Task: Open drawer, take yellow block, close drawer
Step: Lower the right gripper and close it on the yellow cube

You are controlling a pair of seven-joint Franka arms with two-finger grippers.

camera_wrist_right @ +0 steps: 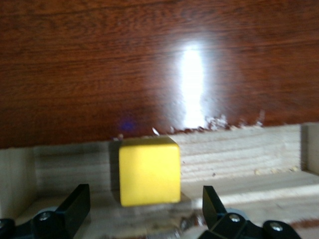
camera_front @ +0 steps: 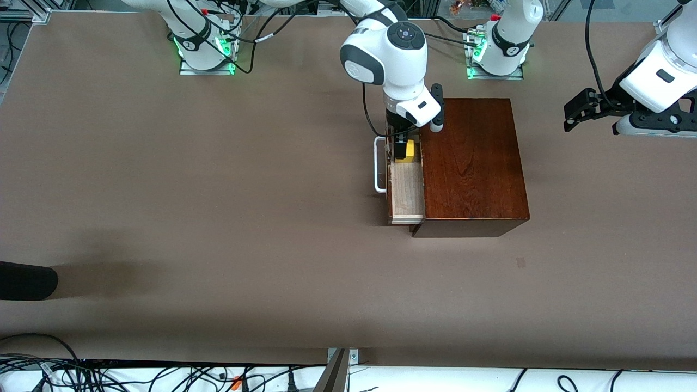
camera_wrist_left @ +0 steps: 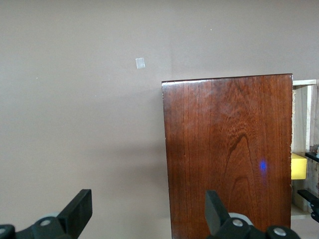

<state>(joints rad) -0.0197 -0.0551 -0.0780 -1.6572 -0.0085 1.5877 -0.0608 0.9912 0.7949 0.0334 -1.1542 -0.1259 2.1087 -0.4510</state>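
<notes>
The dark wooden box stands mid-table with its drawer pulled out toward the right arm's end, the white handle outermost. The yellow block sits on the pale drawer floor at the end farther from the front camera. My right gripper is lowered into the drawer, open, with a finger on each side of the yellow block and a gap to both; right gripper. My left gripper waits open in the air past the box, toward the left arm's end. The left gripper views the box and block.
A black rounded object pokes in at the table edge at the right arm's end. A small pale patch marks the table nearer the camera than the box. Cables run along the table's near edge.
</notes>
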